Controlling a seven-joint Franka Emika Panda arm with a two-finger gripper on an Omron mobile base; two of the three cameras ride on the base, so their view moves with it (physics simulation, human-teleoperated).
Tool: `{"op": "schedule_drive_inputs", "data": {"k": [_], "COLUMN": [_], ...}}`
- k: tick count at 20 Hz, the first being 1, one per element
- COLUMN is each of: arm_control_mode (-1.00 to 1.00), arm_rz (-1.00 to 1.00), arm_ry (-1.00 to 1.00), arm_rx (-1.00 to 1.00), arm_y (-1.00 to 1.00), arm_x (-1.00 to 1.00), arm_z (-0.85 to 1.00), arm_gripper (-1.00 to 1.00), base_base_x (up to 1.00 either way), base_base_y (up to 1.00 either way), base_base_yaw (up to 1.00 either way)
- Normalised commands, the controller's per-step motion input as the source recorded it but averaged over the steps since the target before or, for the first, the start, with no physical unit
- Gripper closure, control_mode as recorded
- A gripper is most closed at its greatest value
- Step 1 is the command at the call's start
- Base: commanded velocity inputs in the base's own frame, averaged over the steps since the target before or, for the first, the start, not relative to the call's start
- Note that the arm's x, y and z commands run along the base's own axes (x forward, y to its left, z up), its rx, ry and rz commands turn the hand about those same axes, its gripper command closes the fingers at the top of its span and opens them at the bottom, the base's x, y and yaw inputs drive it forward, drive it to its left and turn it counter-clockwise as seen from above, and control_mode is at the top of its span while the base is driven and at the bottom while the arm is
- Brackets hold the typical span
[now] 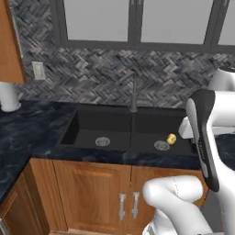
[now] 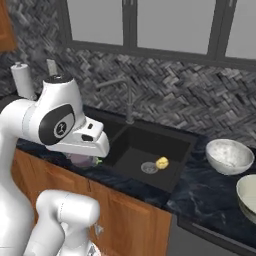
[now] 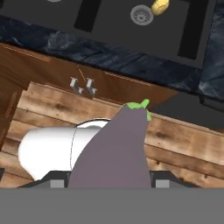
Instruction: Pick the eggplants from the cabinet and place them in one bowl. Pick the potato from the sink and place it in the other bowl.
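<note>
My gripper (image 3: 109, 181) is shut on a dark purplish-grey eggplant (image 3: 116, 148) with a green stem, which points sideways over the floor in front of the base cabinets. From the right base view the eggplant (image 2: 80, 160) hangs under my hand, above the counter's front edge left of the black sink (image 2: 135, 150). The yellow potato (image 2: 161, 162) lies in the right basin beside a drain; it also shows as the potato (image 1: 171, 138) and the potato (image 3: 160, 6). A grey-white bowl (image 2: 229, 156) and a cream bowl (image 2: 248, 195) stand on the counter to the right. The wooden wall cabinet (image 1: 10, 41) is at the upper left.
A dark curved tap (image 1: 133, 94) rises behind the sink (image 1: 114, 131). A paper towel roll (image 1: 8, 96) stands at the back left of the dark marble counter (image 1: 27, 128). Base cabinet doors with small handles (image 1: 128, 204) lie below the sink. My own arm fills the right of the left base view.
</note>
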Motion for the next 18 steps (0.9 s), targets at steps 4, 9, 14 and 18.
{"op": "schedule_drive_inputs", "data": {"k": [4, 9, 14, 18], "arm_control_mode": [1.00, 1.00, 1.00, 1.00], "arm_rz": [0.00, 0.00, 0.00, 0.00], "arm_ry": [0.00, 0.00, 0.00, 0.00], "arm_rx": [0.00, 0.00, 0.00, 0.00], "arm_y": [0.00, 0.00, 0.00, 0.00], "arm_x": [0.00, 0.00, 0.00, 0.00], "arm_z": [0.00, 0.00, 0.00, 0.00], "arm_gripper": [1.00, 1.00, 1.00, 1.00], "base_base_x": [0.00, 0.00, 0.02, 0.07], "base_base_y": [-0.52, -0.45, -0.38, -0.23], "base_base_yaw": [-0.39, -0.38, -0.21, 0.00]}}
